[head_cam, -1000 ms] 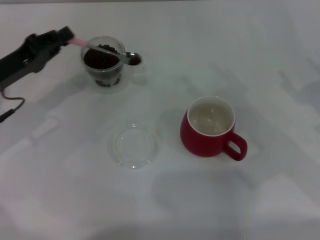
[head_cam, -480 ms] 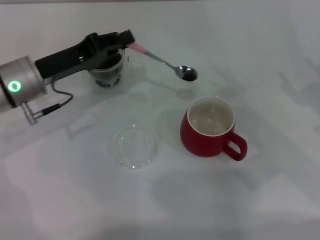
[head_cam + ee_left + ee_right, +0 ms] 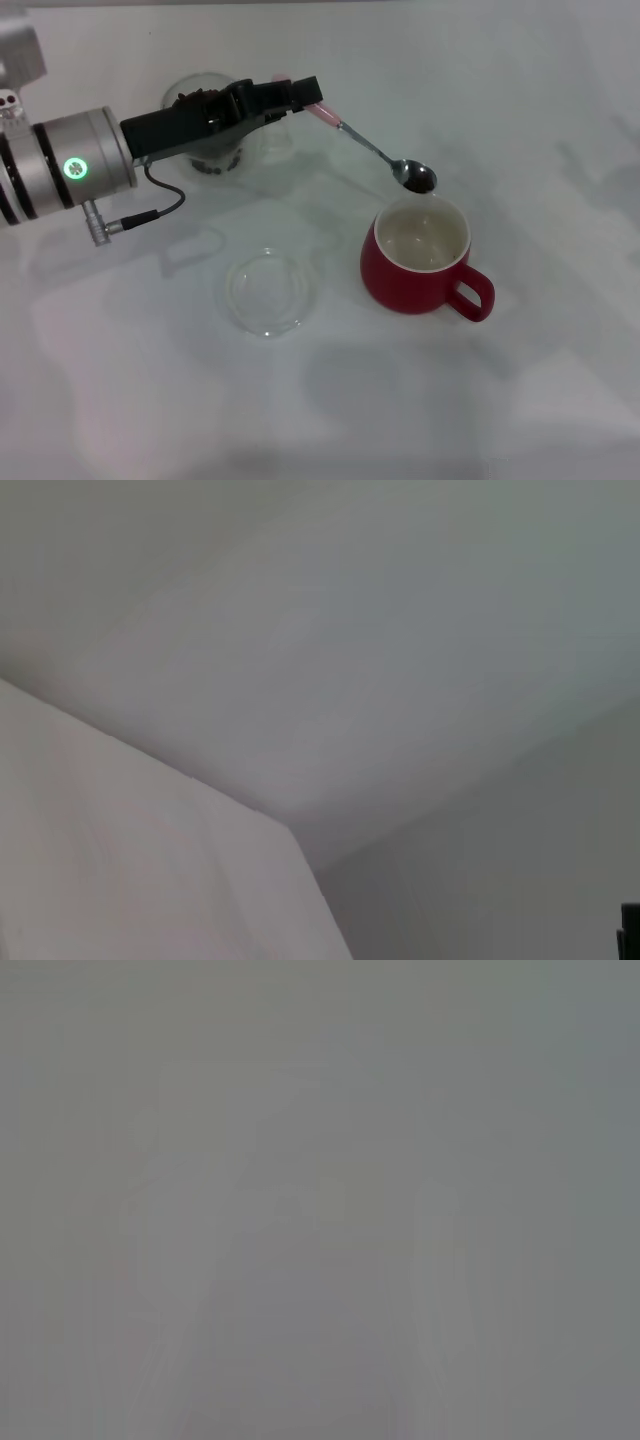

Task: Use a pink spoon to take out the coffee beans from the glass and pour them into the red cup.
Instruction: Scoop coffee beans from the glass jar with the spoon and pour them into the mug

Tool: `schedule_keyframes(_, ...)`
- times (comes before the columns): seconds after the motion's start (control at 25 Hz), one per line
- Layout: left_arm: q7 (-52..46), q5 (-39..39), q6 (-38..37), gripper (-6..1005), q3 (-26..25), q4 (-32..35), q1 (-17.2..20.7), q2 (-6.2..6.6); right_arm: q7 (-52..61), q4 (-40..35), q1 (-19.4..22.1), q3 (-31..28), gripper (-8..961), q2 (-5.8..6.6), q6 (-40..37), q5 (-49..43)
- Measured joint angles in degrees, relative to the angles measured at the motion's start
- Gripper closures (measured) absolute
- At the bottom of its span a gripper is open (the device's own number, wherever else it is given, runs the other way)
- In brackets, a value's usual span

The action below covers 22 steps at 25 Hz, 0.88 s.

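In the head view my left gripper [image 3: 300,97] is shut on the pale pink handle of the pink spoon [image 3: 372,148]. The spoon slants down to the right, and its metal bowl holds a few dark coffee beans [image 3: 416,180] just above the far rim of the red cup [image 3: 415,268]. The cup stands upright, its cream inside looks bare, and its handle points to the front right. The glass [image 3: 205,158] with coffee beans in it stands at the back left, mostly hidden behind my left arm. My right gripper is not in view.
A flat round clear glass dish [image 3: 266,292] lies on the white table [image 3: 520,120], front left of the red cup. A black cable [image 3: 150,205] hangs from my left wrist. The wrist views show only blank grey surfaces.
My left arm has swung right and forward from the glass, carrying the loaded spoon from over the glass to just above the red cup's far rim.
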State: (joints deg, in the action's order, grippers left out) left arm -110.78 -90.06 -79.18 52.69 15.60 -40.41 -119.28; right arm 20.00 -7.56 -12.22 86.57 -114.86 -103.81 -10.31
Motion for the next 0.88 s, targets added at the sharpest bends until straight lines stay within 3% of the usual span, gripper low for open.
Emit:
schedule_keyframes(0.28, 1.1, -0.2, -0.2, 870, 1.9, 2.3, -0.1, 0.1, 0.1, 0.0, -0.2, 0.0, 82, 0.08, 0.2, 0.2)
schedule_keyframes(0.32, 1.5, -0.1, -0.2, 870, 4.7, 4.3, -0.1, 0.1, 0.2, 0.0, -0.3, 0.0, 82, 0.08, 0.3, 0.2)
schedule_keyframes(0.6, 1.6, -0.2, 0.7, 870, 8.5, 7.7, -0.3, 0.19, 0.1, -0.1, -0.5, 0.0, 82, 0.09, 1.7, 0.2)
schedule_keyframes(0.88, 2.8, -0.3, 3.5, 870, 17.0, 14.9, -0.8, 0.27, 0.1, -0.4, -0.5, 0.0, 82, 0.09, 3.0, 0.4)
